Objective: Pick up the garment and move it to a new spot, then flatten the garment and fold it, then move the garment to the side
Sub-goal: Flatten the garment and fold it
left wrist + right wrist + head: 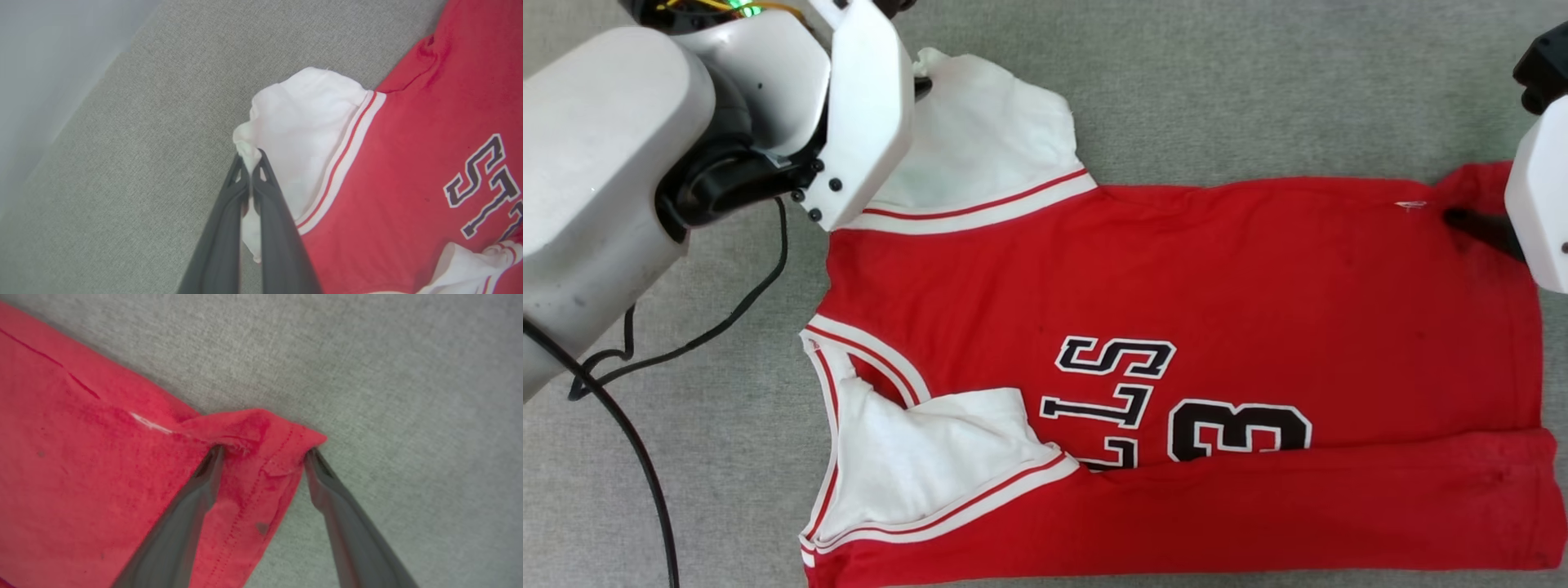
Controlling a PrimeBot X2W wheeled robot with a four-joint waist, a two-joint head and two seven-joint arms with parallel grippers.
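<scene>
Slippage threatens: left gripper pinches just the sleeve tip, right gripper stands wide astride the hem of the shirt, so lifting could skew it.

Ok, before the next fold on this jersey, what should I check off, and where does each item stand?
1. Left gripper shut on the white sleeve edge: ok.
2. Right gripper gripping the hem corner: not ok; it is open, fingers straddling the corner.
3. Near side of the garment folded over: ok; the fold covers part of the lettering.
4. Black cable off the garment: ok.
5. Number of fabric layers at that corner: cannot tell.
</scene>
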